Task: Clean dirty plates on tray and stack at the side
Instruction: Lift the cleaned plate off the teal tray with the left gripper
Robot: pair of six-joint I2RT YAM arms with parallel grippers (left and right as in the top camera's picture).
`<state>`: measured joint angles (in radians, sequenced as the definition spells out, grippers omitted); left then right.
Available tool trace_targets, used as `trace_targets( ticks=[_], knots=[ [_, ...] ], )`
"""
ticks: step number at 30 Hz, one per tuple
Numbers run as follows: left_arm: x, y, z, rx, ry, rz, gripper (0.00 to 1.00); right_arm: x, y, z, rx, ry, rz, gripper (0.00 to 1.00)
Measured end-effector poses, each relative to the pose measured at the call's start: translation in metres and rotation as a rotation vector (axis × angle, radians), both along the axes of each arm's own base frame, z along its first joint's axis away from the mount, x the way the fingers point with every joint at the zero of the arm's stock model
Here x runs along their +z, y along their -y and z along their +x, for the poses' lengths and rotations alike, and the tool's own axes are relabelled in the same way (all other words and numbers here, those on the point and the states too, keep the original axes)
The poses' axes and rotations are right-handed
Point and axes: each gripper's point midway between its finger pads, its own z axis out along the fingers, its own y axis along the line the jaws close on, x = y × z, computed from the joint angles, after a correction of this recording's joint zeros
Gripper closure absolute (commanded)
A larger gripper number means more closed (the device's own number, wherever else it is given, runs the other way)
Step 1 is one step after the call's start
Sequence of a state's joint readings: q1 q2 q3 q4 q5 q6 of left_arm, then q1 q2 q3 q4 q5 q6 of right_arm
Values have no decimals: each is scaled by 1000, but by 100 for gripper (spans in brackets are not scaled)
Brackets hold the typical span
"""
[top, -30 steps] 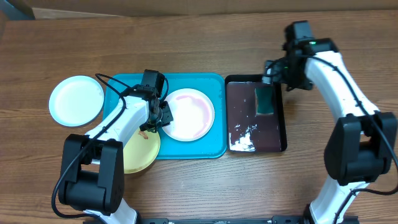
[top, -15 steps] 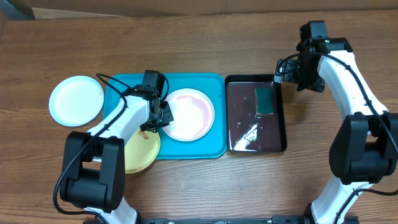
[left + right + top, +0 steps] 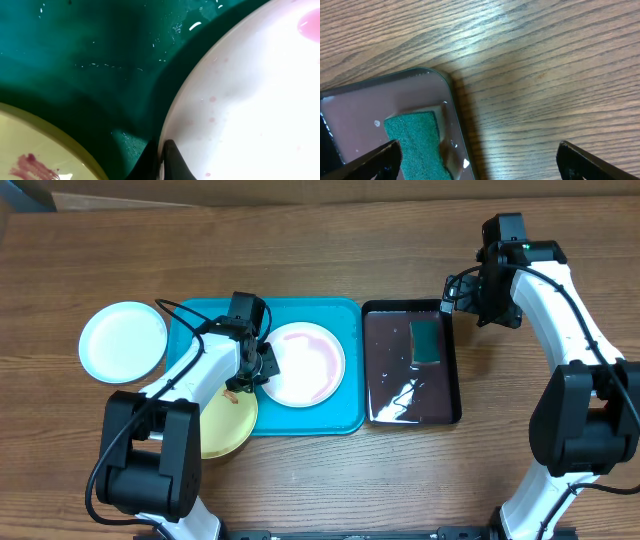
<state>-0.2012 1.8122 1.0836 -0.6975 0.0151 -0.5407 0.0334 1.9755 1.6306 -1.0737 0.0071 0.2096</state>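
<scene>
Between the pressed-together jaws of the left gripper [image 3: 161, 159] the rim of the white plate [image 3: 250, 100] is pinched. The plate is spread out to the right of the fingertips, is dotted with pink spots, and is laid on the tray [image 3: 100, 50]. To the left of these jaws the yellow plate [image 3: 30, 145] is seen, marked by a red-brown smear [image 3: 35, 167]; in the overhead view it is shown overhanging the tray's rim. Farther off on that side, outside the tray, the mint plate [image 3: 123, 342] is laid alone on the table [image 3: 300, 240]. The jaws of the right gripper [image 3: 479, 165] are spread wide over bare wood, and nothing is caught between them. Just to the left of those jaws a corner of the black tray [image 3: 360, 110] is found. A green sponge [image 3: 415, 140] is laid in it beside its wall, in a film of liquid.
</scene>
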Motion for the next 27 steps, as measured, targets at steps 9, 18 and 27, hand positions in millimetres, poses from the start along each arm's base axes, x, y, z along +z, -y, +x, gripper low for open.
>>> trace_targets(
  ticks=[9, 18, 27],
  knots=[
    [26, 3, 15, -45, 17, 3, 96, 0, 0, 0, 0, 0, 0, 0],
    [69, -4, 40, -72, 89, 62, 96, 0, 0, 0, 0, 0, 0, 0],
    [107, -2, 53, -94, 126, 70, 96, 0, 0, 0, 0, -1, 0, 0]
  ],
)
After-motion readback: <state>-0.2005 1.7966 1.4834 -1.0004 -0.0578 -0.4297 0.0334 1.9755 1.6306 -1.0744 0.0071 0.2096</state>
